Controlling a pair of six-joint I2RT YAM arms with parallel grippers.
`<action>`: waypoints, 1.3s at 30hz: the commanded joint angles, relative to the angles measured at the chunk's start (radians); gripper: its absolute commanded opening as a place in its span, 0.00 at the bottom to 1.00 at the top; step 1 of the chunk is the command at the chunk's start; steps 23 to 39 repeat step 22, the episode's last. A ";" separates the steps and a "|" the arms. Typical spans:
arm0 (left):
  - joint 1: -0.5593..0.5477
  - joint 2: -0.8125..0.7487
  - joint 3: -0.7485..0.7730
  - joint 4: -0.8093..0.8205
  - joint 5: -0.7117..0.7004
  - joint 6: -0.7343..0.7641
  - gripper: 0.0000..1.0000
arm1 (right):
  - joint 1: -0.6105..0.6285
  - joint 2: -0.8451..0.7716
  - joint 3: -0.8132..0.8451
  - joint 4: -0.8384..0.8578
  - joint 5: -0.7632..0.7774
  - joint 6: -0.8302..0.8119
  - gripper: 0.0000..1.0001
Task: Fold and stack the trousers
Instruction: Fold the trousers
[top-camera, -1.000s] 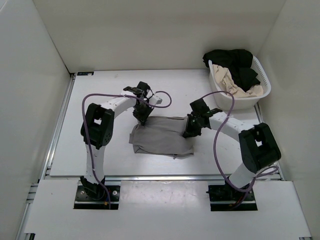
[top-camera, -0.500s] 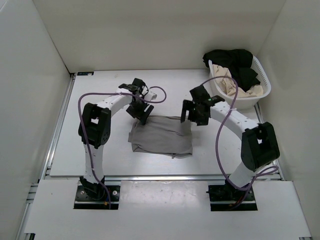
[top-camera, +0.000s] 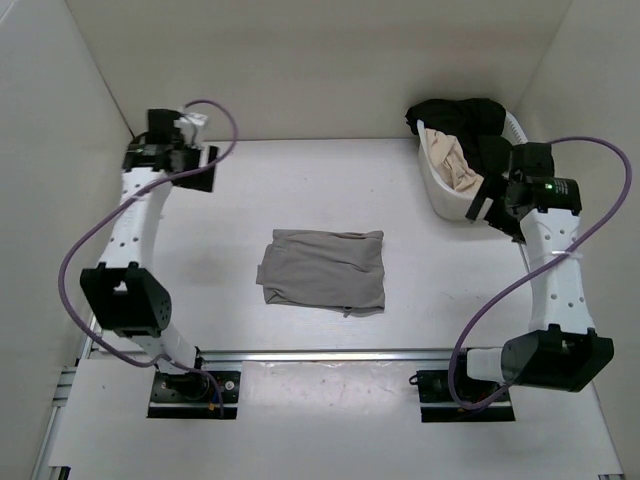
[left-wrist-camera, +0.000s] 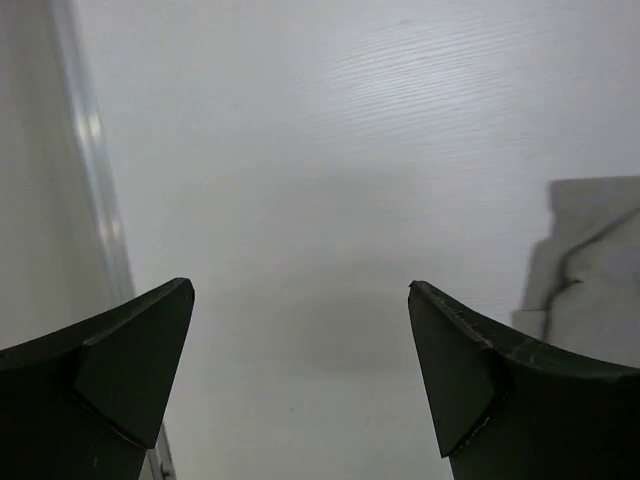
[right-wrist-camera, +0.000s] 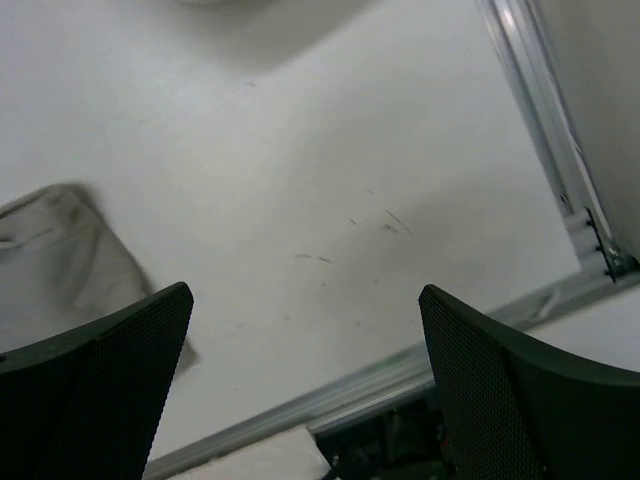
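The grey-taupe trousers (top-camera: 323, 270) lie folded into a flat rectangle in the middle of the white table, with nothing touching them. A corner of them shows at the right edge of the left wrist view (left-wrist-camera: 595, 250) and at the left edge of the right wrist view (right-wrist-camera: 60, 260). My left gripper (top-camera: 203, 170) hangs high at the far left back corner, open and empty (left-wrist-camera: 300, 290). Beside the basket at the far right is my right gripper (top-camera: 484, 208), likewise open and empty (right-wrist-camera: 305, 290).
A white laundry basket (top-camera: 533, 160) stands at the back right with a black garment (top-camera: 460, 115) and a beige-cream garment (top-camera: 452, 165) in it. White walls enclose the table on three sides. A metal rail (right-wrist-camera: 540, 120) runs along the table's right side.
Both grippers let go of the folded trousers, opened, and swung up and outward: the left to the back left corner, the right to the basket. The trousers stay flat.
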 joint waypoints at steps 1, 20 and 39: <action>0.150 -0.050 -0.086 -0.039 -0.047 -0.057 1.00 | -0.085 -0.035 -0.011 -0.129 0.018 -0.095 0.99; 0.336 -0.170 -0.281 -0.048 0.002 -0.088 1.00 | -0.095 -0.094 -0.015 -0.129 0.004 -0.095 0.99; 0.336 -0.170 -0.281 -0.048 0.013 -0.088 1.00 | -0.095 -0.106 -0.015 -0.129 0.016 -0.095 0.99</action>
